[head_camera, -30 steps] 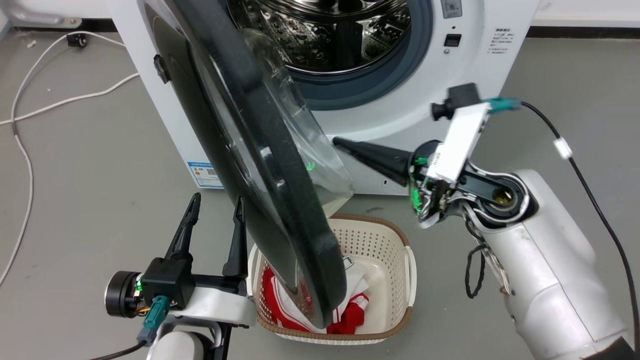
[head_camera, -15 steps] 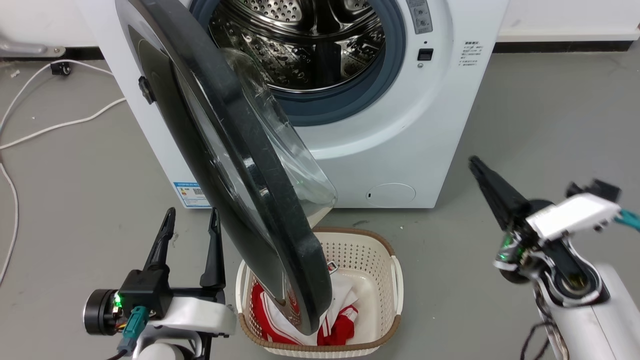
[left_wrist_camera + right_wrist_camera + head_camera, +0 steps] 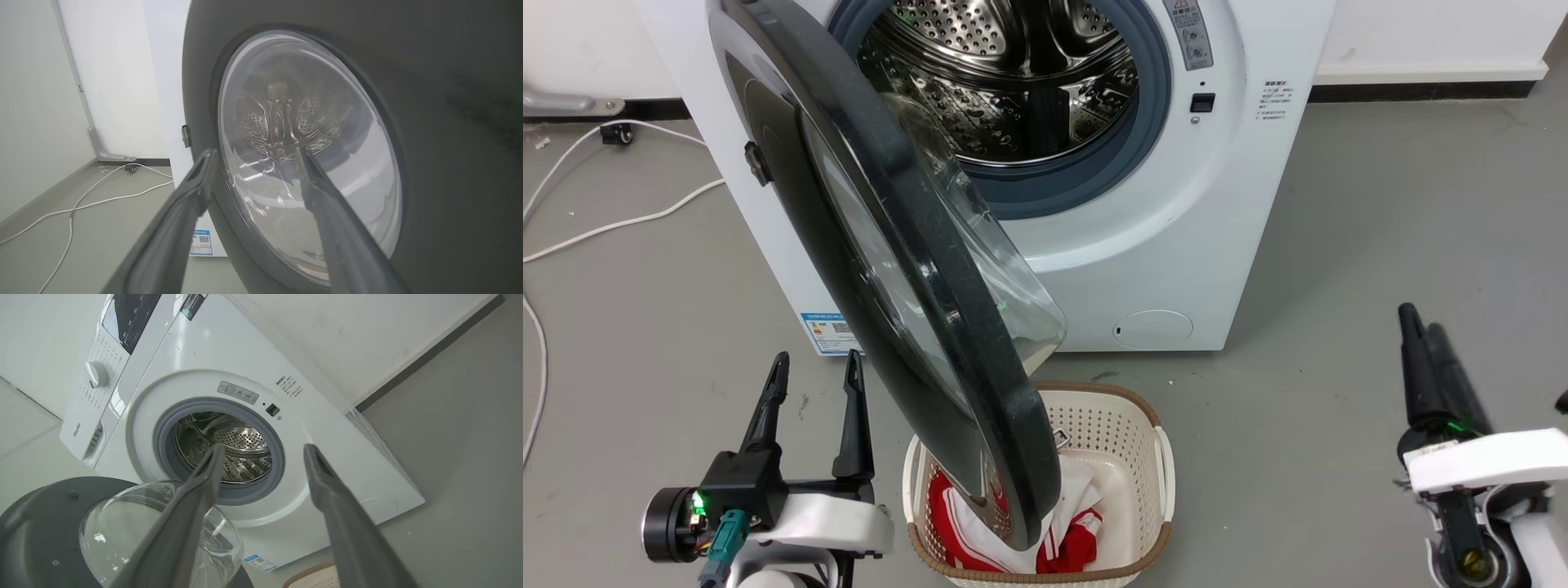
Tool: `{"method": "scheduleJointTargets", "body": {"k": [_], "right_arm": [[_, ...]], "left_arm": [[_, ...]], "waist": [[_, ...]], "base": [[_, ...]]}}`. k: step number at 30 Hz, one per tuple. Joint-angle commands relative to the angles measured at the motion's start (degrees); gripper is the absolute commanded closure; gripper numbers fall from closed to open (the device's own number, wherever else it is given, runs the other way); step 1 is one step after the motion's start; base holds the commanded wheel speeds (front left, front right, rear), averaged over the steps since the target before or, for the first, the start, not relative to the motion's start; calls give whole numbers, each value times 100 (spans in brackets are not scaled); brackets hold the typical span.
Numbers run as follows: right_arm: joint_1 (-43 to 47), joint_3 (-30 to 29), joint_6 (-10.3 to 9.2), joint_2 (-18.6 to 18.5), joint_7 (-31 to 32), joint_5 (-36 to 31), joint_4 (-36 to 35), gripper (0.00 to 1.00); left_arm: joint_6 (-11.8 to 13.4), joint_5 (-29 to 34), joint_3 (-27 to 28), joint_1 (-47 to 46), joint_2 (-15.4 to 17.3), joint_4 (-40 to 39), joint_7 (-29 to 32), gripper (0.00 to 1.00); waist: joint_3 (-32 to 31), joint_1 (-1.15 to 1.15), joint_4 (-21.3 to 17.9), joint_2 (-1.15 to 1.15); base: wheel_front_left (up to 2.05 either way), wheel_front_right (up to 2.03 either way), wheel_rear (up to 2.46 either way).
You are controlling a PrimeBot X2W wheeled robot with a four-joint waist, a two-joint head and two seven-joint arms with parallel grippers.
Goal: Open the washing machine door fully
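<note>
One washing machine (image 3: 1217,245), one washing machine door (image 3: 931,269) just right of the left gripper (image 3: 817,359), one steel drum (image 3: 1013,65), one round white flap (image 3: 1152,328), one laundry basket (image 3: 1111,425) between the left gripper and the right gripper (image 3: 1419,320), and two grippers are counted.

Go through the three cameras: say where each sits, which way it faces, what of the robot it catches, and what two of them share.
Head view: on the head, facing forward and down at the washing machine door, steel drum and basket; left gripper lower left, right gripper lower right.
Left wrist view: on the left wrist, facing the door's outer side between its own fingers.
Right wrist view: on the right wrist, tilted, facing the washer front and drum; its own fingers.
Shared: head and right wrist views both show the drum.
</note>
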Motion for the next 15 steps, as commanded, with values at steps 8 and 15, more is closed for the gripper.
{"method": "scheduleJointTargets", "body": {"k": [8, 15], "right_arm": [[171, -787, -1, 170, -406, -3931, -699, 0], [724, -932, -2, 763, -97, -5661, -1689, 0]], "left_arm": [[33, 27, 84, 21, -2, -100, -15, 0], [-21, 93, 125, 4, -3, -114, -15, 0]], "waist": [[-3, 0, -18, 0], [-17, 0, -3, 0]], "base": [[0, 0, 0], [0, 0, 0]]}}
